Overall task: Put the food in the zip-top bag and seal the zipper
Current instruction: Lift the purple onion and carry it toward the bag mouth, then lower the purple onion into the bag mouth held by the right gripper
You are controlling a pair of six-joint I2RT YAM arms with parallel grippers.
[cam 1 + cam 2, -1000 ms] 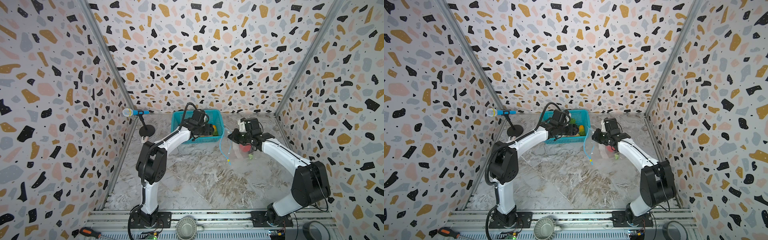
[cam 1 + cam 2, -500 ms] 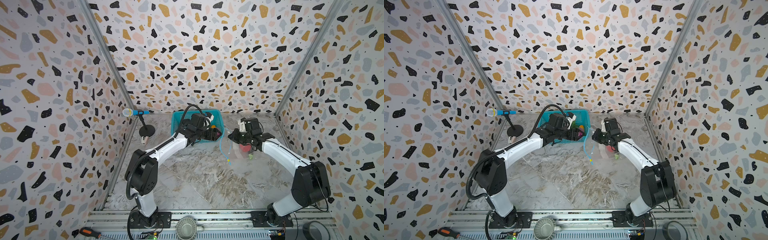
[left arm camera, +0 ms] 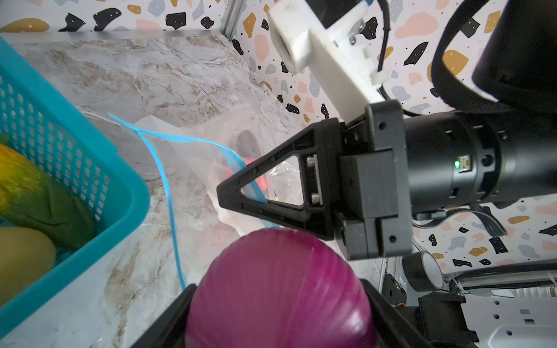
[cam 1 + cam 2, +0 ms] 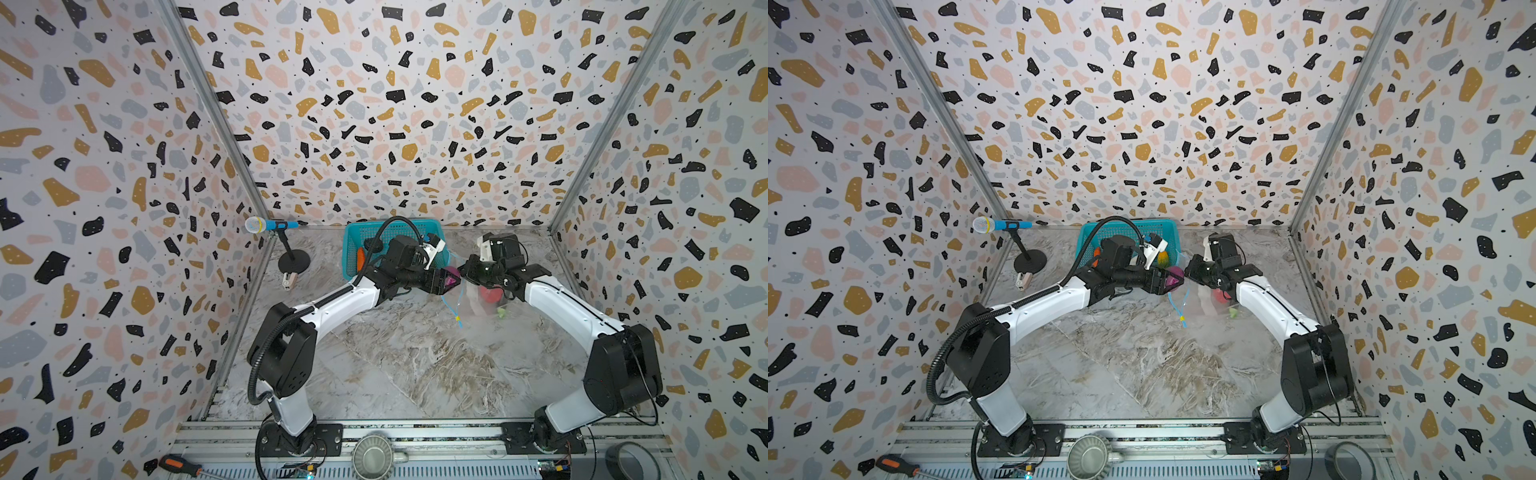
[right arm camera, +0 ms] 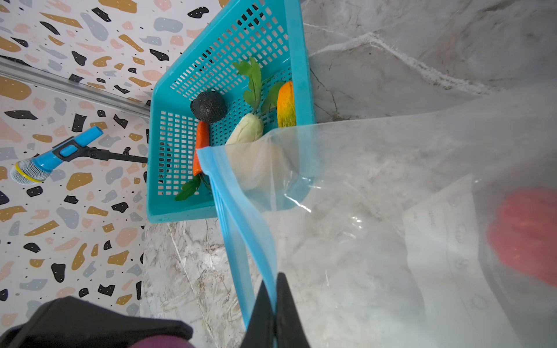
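Left gripper: the jaws are standing wide and clamping the purple onion between them. You are holding it off the table, just beside the right gripper. The right gripper's fingers are pressing together on the zipper, pinching one lip of the zip-top bag and lifting it.

Key relation: the bag mouth is lying just ahead of the onion. In the left wrist view the two blue lips are parting from a shared corner near the teal basket. One lip is running up into the right gripper's fingers, and the other is sagging toward the table. The gap's long axis is running from that corner toward the yellow slider tab, which is hanging at the near end. Your left arm is the one carrying food, while the right arm is acting as the holder.

In the way: a right finger is sitting very close to the onion at the raised lip. I cannot tell whether they are touching. I judge you are needing to enter beneath that lip and beside the finger.

Red pepper is lying inside the bag. Carrot, white radish, corn, dark avocado and yellow potato are waiting in the basket. The zipper is standing unsealed.
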